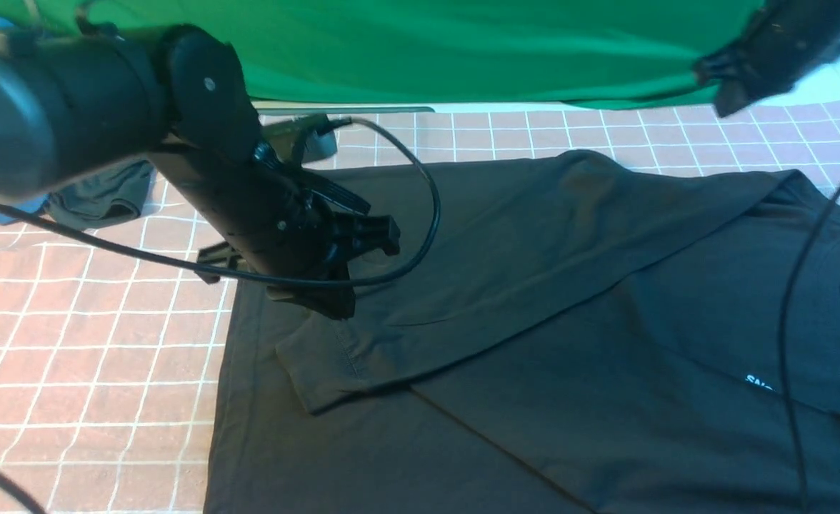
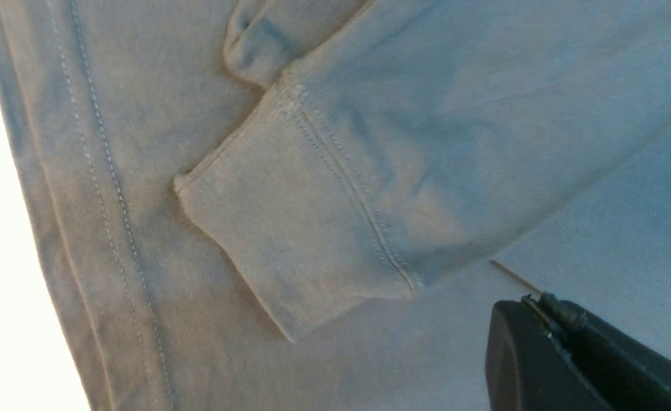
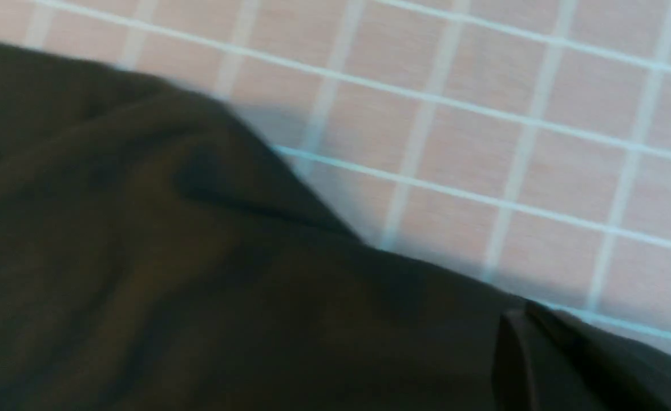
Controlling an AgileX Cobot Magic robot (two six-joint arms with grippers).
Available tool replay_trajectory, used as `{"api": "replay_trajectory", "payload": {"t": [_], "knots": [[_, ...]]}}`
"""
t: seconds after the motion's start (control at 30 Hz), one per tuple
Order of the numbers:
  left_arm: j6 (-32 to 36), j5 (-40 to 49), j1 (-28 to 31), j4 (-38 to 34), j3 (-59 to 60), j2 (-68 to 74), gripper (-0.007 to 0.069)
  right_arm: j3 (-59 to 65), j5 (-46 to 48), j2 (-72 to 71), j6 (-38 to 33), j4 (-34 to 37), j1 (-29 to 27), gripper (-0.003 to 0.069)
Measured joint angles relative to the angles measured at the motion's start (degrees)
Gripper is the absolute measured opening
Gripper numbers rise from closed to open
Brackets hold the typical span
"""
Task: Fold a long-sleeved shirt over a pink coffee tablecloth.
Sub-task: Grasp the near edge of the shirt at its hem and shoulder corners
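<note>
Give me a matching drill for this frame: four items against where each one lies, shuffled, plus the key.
Things:
1. long-sleeved shirt
2. sleeve cuff
3. green backdrop cloth
4. small dark garment

Places:
A. runs along the far side, beyond the pink coffee tablecloth
B. bunched at the tablecloth's far left
C. spread over the tablecloth, one sleeve folded in
D. lying on the shirt's body near its hem

Pairs: 1-C, 2-D, 3-A, 4-B
</note>
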Motion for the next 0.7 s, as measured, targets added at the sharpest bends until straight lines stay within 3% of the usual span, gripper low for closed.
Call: {"api": "replay_trajectory", "payload": {"t": [0.3,0.57,0.7], "knots": [[0.0,1.31,0.0,0.24,3.87,-3.79,0.0013,1.34,-0.39,6.88,2.28,-2.24,-2.23,0.0036],[-1.35,1.91,0.0,0.89,7.58,-9.97,0.0013,0.98,-3.23,9.54,7.98,-11.5,-2.23,0.0041],[-2.64,5.05,0.0,2.64,7.84,-13.8,0.0013,-1.08,2.32,7.43,9.04,-13.9,-2.48,0.0041]]}}
